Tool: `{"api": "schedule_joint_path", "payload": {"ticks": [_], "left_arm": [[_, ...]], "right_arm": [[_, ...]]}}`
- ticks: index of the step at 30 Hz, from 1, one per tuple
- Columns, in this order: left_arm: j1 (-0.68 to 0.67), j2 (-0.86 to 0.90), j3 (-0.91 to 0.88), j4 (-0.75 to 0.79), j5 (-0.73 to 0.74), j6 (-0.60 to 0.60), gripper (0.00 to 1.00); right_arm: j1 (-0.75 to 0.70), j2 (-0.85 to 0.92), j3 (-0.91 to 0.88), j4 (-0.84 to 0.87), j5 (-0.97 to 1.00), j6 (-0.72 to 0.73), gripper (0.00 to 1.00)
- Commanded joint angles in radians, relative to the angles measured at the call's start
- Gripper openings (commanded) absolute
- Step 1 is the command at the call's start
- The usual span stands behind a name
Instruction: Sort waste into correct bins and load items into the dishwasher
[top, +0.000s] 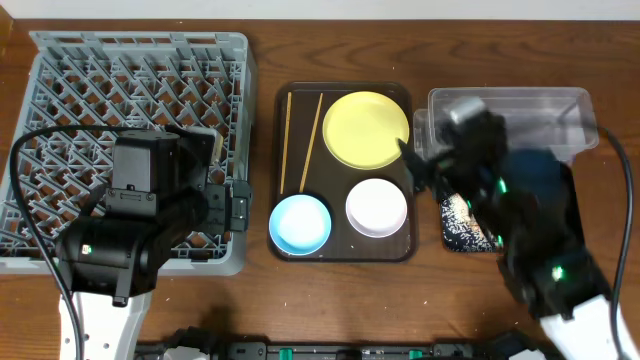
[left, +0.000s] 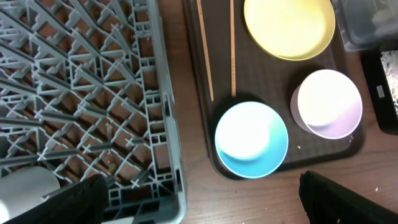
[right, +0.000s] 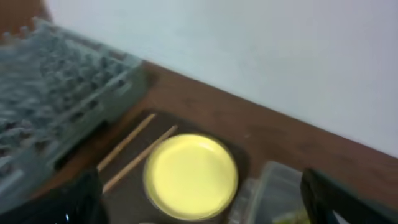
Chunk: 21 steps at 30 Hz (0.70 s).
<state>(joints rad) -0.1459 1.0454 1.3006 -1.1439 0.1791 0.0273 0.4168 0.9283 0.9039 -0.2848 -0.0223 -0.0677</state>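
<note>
Now, left tool (left: 200, 198): wide, empty, at the rack (left: 81, 93) edge
Right tool (right: 199, 202): wide, empty, near the yellow plate (right: 189, 177)
Tray (top: 335, 182): blue bowl (top: 300, 223), white bowl (top: 377, 206), chopsticks (top: 287, 140)

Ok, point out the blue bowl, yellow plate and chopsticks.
blue bowl (left: 251, 138), left wrist view, centre of its inside.
yellow plate (top: 366, 130), overhead view, middle of its face.
chopsticks (top: 286, 140), overhead view, mid-shaft of the left stick.

The tabletop (top: 330, 50) is dark brown wood, its grain running lengthwise, with a dull sheen where the light catches it. Along its far edge stands a plain, pale wall (right: 261, 50), off-white and evenly lit, meeting the wood in a straight line. The light is soft and flat, and shadows on the wood are faint.
</note>
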Motion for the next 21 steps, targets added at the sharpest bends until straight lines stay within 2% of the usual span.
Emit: {"api": "schedule_joint_path", "payload": {"ticks": [1, 4, 11, 21], "left_arm": [[-0.003, 0.000, 0.014, 0.000, -0.008, 0.013, 0.98], [-0.003, 0.000, 0.014, 0.000, -0.008, 0.013, 0.98], [-0.003, 0.000, 0.014, 0.000, -0.008, 0.013, 0.98], [-0.003, 0.000, 0.014, 0.000, -0.008, 0.014, 0.98]], "right_arm": [[-0.046, -0.150, -0.256, 0.095, 0.023, -0.023, 0.99], [-0.086, -0.296, -0.411, 0.127, -0.024, -0.023, 0.99], [-0.223, -0.611, -0.642, 0.129, -0.114, -0.023, 0.99], [-0.347, -0.882, -0.847, 0.179, -0.117, -0.023, 0.99]]}}
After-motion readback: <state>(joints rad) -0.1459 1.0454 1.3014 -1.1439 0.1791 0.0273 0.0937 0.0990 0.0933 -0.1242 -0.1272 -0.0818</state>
